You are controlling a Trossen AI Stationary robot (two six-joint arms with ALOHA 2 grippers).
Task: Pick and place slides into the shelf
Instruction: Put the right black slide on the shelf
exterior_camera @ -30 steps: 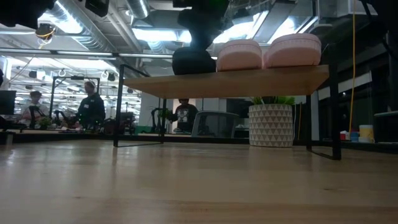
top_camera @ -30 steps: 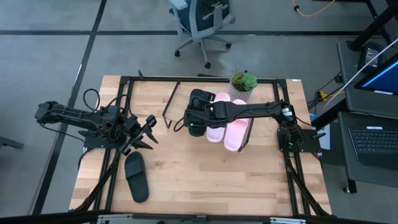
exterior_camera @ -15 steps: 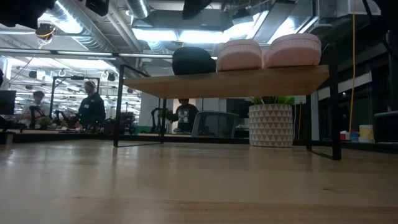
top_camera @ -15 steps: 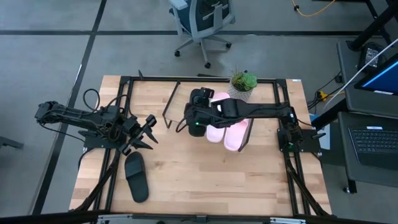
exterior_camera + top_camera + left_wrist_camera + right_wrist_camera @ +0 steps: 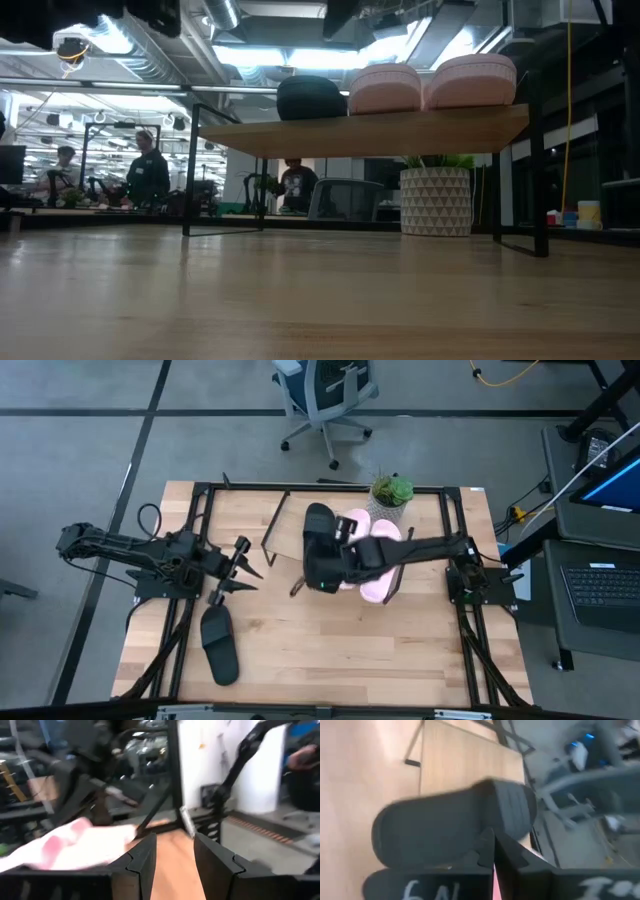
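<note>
The shelf (image 5: 370,128) carries one black slide (image 5: 310,98) (image 5: 318,522) and two pink slides (image 5: 385,88) (image 5: 470,80), each resting on its sole on the board. A second black slide (image 5: 218,645) lies sole down on the table near the left front. My right gripper (image 5: 305,582) hangs shut and empty above the shelf; in its wrist view the shelved black slide (image 5: 455,830) lies beyond its tips. My left gripper (image 5: 242,568) stands open and empty above the table, left of the shelf and beyond the loose black slide.
A potted plant (image 5: 391,491) stands at the far edge behind the shelf, its white pot (image 5: 435,200) showing under the board. Black frame rails (image 5: 190,520) run along both table sides. Bare wood (image 5: 340,650) spreads across the table's near middle. People sit in the room beyond the table.
My right gripper has let go of the black slide, which stays on the shelf. It has risen, drawn back toward the table's near edge and shut. My left gripper has edged a little toward the shelf, still open.
</note>
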